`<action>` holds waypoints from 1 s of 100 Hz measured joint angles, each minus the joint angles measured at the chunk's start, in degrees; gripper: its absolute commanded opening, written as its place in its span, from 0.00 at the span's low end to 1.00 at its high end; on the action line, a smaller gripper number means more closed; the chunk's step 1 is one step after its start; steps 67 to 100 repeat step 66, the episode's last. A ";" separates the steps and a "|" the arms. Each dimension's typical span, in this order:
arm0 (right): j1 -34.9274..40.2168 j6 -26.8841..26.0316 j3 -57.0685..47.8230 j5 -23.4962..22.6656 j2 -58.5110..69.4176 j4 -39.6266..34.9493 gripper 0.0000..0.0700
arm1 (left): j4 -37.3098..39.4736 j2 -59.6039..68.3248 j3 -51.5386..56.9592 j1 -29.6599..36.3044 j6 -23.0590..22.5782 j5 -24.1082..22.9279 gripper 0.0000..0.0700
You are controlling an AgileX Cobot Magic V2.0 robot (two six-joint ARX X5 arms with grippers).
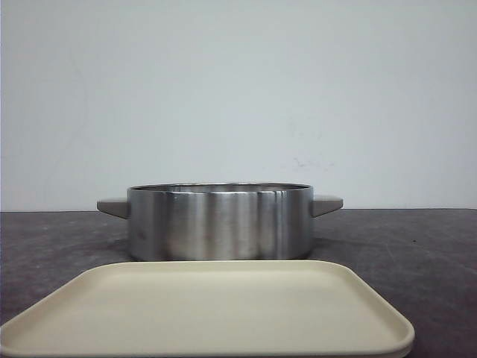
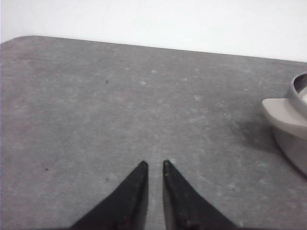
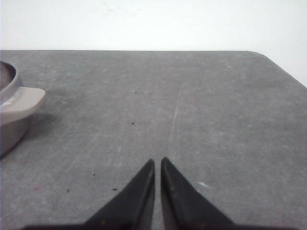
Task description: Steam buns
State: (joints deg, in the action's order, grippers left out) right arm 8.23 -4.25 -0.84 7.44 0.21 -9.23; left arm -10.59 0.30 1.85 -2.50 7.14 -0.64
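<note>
Cream tray (image 1: 223, 313) nearest, steel pot (image 1: 218, 222) just behind — buns not visible in any view. Left gripper (image 2: 154, 166) and right gripper (image 3: 158, 162) both nearly closed, empty, over bare grey table (image 1: 417, 246); rounded table corners beyond.

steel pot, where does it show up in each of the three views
Front view: the steel pot stands centre, behind the cream tray.
Left wrist view: only its edge and one beige handle show at the frame's right side.
Right wrist view: its edge and other handle at the left side.
Shared landmark: the grey tabletop.
</note>
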 measured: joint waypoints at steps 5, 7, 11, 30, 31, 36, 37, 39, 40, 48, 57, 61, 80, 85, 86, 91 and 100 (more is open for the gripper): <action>0.00 0.00 0.00 0.00 0.00 0.02 0.02 | 0.00 0.00 0.00 0.00 0.63 0.00 0.02; 0.00 -0.02 0.00 0.00 0.00 0.00 0.02 | 0.00 0.00 0.00 0.00 0.94 0.00 0.02; 0.00 0.00 0.00 0.00 0.00 0.00 0.02 | 0.00 0.00 0.00 0.00 1.22 0.00 0.02; 0.00 0.00 0.00 0.00 0.00 0.00 0.02 | 0.00 0.00 0.00 0.00 1.46 0.00 0.02; 0.00 0.00 0.00 0.00 0.00 0.00 0.02 | 0.00 0.00 0.00 0.00 1.49 0.00 0.02; 0.00 0.00 0.00 0.00 0.00 0.00 0.02 | 0.00 0.00 0.00 0.00 1.49 0.00 0.02; 0.00 -0.02 0.00 0.00 0.00 0.00 0.02 | 0.00 0.00 0.00 0.00 1.49 0.00 0.02; 0.00 -0.02 0.00 0.00 0.00 0.00 0.02 | 0.00 0.00 0.00 0.00 1.51 0.00 0.02; 0.00 -0.02 0.00 0.00 0.00 0.00 0.02 | 0.00 0.00 0.00 0.00 1.49 0.00 0.02; 0.00 0.00 0.00 0.00 0.00 0.00 0.02 | 0.00 0.00 0.00 0.00 1.53 0.00 0.02; 0.00 0.00 0.00 0.00 0.00 0.00 0.02 | 0.00 0.00 0.00 0.00 1.60 0.00 0.02; 0.00 0.00 0.00 0.00 0.00 0.02 0.02 | 0.00 0.00 0.00 0.00 1.60 0.00 0.02; 0.00 -0.02 0.00 0.00 0.00 0.00 0.02 | 0.00 0.00 0.00 0.00 1.62 0.00 0.02; 0.00 -0.02 0.00 0.00 0.00 0.00 0.02 | 0.00 0.00 0.00 0.00 1.62 0.00 0.02; 0.00 -0.02 0.00 0.00 0.00 0.00 0.02 | 0.00 0.00 0.00 0.00 1.62 0.00 0.02; 0.00 -0.02 0.00 0.00 0.00 0.00 0.02 | 0.00 0.00 0.00 0.00 1.62 0.00 0.02; 0.00 -0.02 0.00 0.00 0.00 0.00 0.02 | 0.00 0.00 0.00 0.00 1.62 0.00 0.02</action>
